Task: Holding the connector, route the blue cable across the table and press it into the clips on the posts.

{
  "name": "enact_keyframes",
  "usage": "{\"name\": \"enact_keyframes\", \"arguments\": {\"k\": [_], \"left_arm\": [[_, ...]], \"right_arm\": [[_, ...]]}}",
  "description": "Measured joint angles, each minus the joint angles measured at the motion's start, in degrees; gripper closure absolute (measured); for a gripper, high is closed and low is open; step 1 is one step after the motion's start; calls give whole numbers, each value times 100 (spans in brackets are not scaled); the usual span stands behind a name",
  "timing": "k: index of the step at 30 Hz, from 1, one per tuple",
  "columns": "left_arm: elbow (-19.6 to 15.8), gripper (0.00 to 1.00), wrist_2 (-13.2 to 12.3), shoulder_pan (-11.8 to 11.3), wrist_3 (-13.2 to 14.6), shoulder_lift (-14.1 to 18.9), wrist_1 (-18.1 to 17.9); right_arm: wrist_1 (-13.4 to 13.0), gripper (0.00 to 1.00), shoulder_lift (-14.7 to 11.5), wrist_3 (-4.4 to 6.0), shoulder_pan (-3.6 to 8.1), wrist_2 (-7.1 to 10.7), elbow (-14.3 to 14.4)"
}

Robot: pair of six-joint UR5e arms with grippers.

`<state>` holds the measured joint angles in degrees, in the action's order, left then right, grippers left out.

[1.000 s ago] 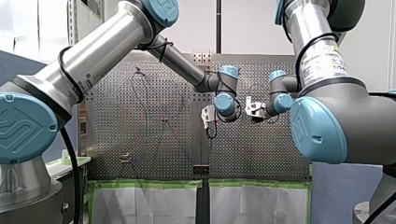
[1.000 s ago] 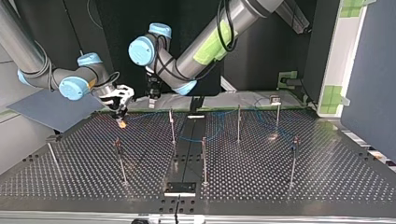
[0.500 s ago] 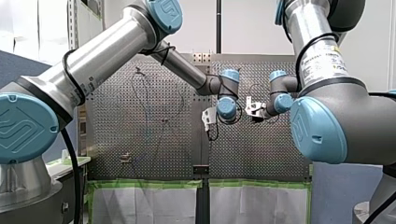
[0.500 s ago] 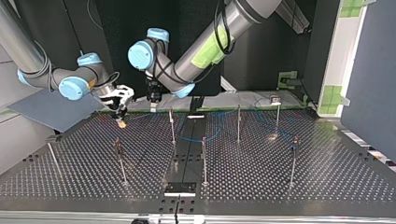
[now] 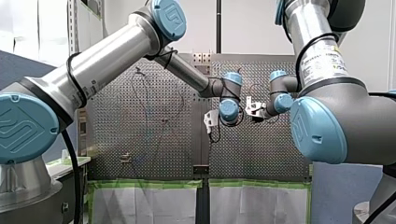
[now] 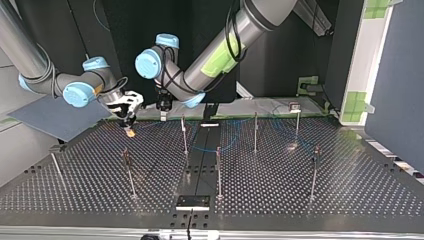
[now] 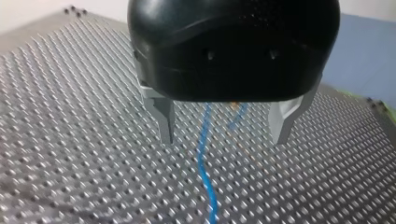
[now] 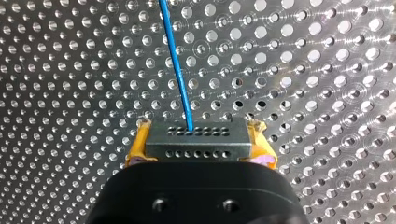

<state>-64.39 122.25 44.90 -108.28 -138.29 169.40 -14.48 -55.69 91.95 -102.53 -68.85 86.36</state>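
Note:
My right gripper (image 8: 197, 136) is shut on a grey connector (image 8: 196, 145) with rows of small holes, its yellow pads (image 8: 136, 148) pressing both ends. The blue cable (image 8: 177, 65) leaves the connector and runs ahead over the perforated table. In the top view this gripper (image 6: 130, 128) hangs low over the table's back left. My left gripper (image 7: 223, 140) is open just above the table, and the blue cable (image 7: 203, 163) lies under the gap between its metal fingers (image 7: 164, 122). In the top view it (image 6: 163, 114) hovers right of the right gripper, near a post (image 6: 184, 135).
Several thin upright posts stand on the table (image 6: 300, 200), among them ones at the middle (image 6: 218, 172), back right (image 6: 255, 131) and front left (image 6: 129, 172). Loose blue cable (image 6: 220, 148) curves between the middle posts. A dark seam plate (image 6: 193, 202) sits at the front.
My left arm has swung a little toward the top view's left, bringing its gripper slightly closer to my right gripper. The right arm and the connector have stayed still.

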Motion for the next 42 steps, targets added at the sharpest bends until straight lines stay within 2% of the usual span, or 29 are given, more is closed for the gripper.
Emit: {"name": "enact_keyframes", "arguments": {"k": [7,15,26,36,37,38,39,41,42], "left_arm": [[378,0,209,-25,8,-232,189],[750,0,203,9,7,-313,219],[1298,0,190,-17,3,-792,357],[1411,0,281,-52,5,-876,421],[1412,2,302,-44,3,-876,424],[1412,20,325,-36,0,-876,426],[1412,20,356,-26,-3,-876,430],[1413,49,420,-8,-7,-875,445],[1413,49,438,-2,-10,-875,451]], "right_arm": [[-1,100,1,8,0,57,-1],[-3,100,3,12,0,64,0],[-3,100,2,10,-1,64,0],[-2,100,2,16,0,64,0],[-2,100,2,16,0,64,0],[-2,100,2,17,0,64,0],[-2,100,2,17,0,64,0],[-3,100,1,17,0,64,0],[-2,100,1,17,0,64,0]]}}
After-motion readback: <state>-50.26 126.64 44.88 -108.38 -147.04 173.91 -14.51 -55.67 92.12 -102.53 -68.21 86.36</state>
